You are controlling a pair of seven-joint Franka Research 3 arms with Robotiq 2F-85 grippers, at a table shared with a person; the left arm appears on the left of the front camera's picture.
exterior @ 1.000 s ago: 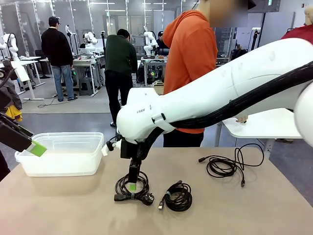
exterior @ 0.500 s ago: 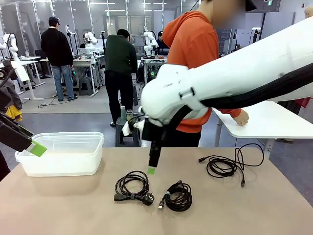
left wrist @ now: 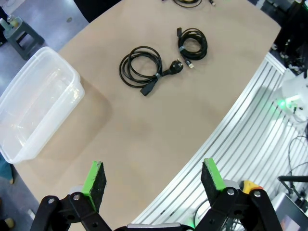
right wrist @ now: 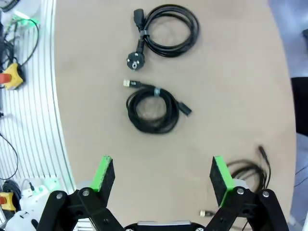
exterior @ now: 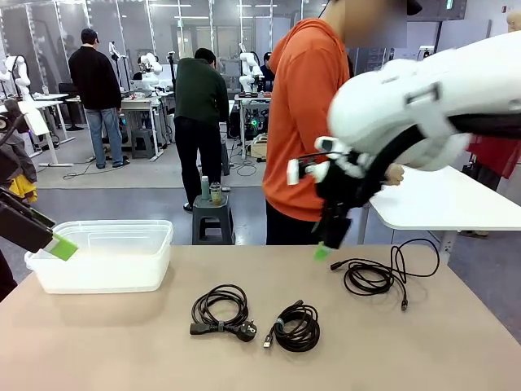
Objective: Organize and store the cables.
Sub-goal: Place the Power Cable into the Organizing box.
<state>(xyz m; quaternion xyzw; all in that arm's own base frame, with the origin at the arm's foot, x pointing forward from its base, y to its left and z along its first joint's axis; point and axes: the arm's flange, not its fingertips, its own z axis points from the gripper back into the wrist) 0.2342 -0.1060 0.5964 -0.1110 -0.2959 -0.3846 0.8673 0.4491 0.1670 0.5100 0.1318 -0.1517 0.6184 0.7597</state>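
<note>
Three black cables lie on the tan table (exterior: 122,342). A coiled power cord (exterior: 220,310) with a plug sits at the centre, and a tighter coil (exterior: 296,327) lies just right of it. A looser cable (exterior: 374,275) sprawls at the far right. My right gripper (exterior: 324,248) hangs open above the table, left of the loose cable and holding nothing. Its wrist view looks down past the right gripper (right wrist: 162,174) on the power cord (right wrist: 166,31), the tight coil (right wrist: 153,110) and the loose cable (right wrist: 250,171). My left gripper (exterior: 57,244) is open beside the bin. Beyond the left gripper (left wrist: 154,178), the power cord (left wrist: 142,67) and the tight coil (left wrist: 193,42) lie far off.
A clear plastic bin (exterior: 102,254) stands at the table's back left, also seen as the bin (left wrist: 33,106) from the left wrist. A person in an orange hoodie (exterior: 305,122) stands at the far side, a hand on a white side table (exterior: 440,204).
My right arm has lifted off the power cord and swung right and up toward the loose cable, carrying nothing. The cables and the left arm have not moved.
</note>
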